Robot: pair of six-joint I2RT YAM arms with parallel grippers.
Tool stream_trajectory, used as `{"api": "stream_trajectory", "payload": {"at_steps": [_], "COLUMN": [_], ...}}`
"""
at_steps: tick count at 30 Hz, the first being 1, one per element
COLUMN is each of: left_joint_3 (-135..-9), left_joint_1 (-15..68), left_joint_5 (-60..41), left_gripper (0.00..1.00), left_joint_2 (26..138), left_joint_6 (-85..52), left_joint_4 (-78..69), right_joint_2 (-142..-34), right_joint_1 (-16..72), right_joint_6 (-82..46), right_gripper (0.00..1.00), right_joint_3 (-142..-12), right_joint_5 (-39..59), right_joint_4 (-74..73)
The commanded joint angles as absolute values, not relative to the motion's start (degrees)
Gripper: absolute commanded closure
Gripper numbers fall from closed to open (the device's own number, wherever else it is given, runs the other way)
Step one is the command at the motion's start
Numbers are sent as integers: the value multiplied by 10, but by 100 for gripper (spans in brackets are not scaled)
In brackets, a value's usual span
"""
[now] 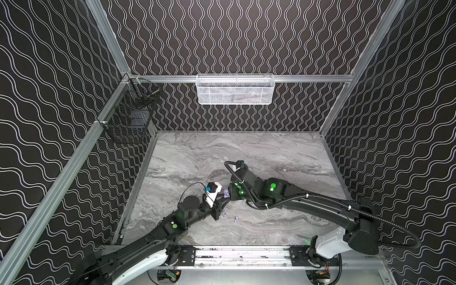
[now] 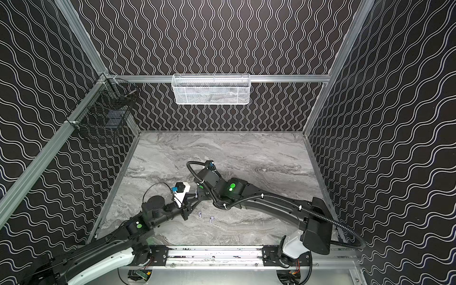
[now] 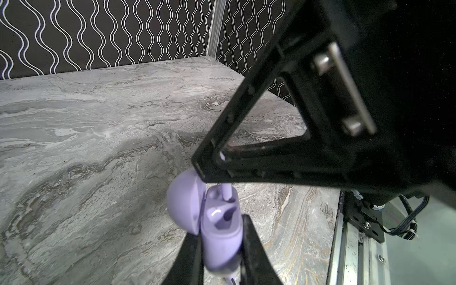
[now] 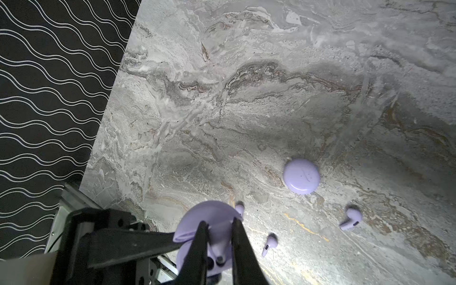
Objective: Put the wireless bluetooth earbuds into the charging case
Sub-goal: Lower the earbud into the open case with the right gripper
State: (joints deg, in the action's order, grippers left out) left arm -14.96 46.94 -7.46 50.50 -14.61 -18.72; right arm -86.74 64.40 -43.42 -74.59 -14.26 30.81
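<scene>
Open case (image 3: 222,249) in left pincer (image 3: 219,227), 3 loose earbuds (image 4: 270,243) (image 4: 350,219) (image 4: 239,209), closed case (image 4: 301,175)

Round pale lavender plastic charging case (image 3: 222,249) is up in my left pincer (image 3: 219,225), lid flipped open. One tiny lavender earbud (image 3: 227,192) pokes stem-first into its socket. The second earbud (image 4: 269,243) and third earbud (image 4: 350,219) lie loose toward the tabletop (image 3: 98,123) front edge.

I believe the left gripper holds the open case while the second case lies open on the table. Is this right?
Not quite: the second case lies closed on the table, as the right wrist view shows. The left gripper does hold the open case.
</scene>
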Motion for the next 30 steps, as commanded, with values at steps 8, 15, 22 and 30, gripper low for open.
{"api": "stream_trajectory", "payload": {"at_steps": [8, 15, 22, 30], "left_joint_3": [-152, -148, -145, -143], "left_joint_1": [470, 470, 470, 470], "left_joint_5": [-64, -67, -70, -66], "left_gripper": [100, 100, 100, 100], "left_joint_2": [508, 500, 495, 488], "left_joint_6": [-135, -136, -136, -136], "left_joint_4": [-192, -195, -199, -200], "right_joint_2": [-866, -872, -874, -867], "right_joint_1": [644, 643, 643, 644], "right_joint_6": [-437, -434, -434, -437], "right_gripper": [84, 84, 84, 83], "right_joint_3": [-738, -735, -737, -732], "right_joint_5": [-137, -131, -131, -129], "right_joint_4": [285, 278, 279, 283]}}
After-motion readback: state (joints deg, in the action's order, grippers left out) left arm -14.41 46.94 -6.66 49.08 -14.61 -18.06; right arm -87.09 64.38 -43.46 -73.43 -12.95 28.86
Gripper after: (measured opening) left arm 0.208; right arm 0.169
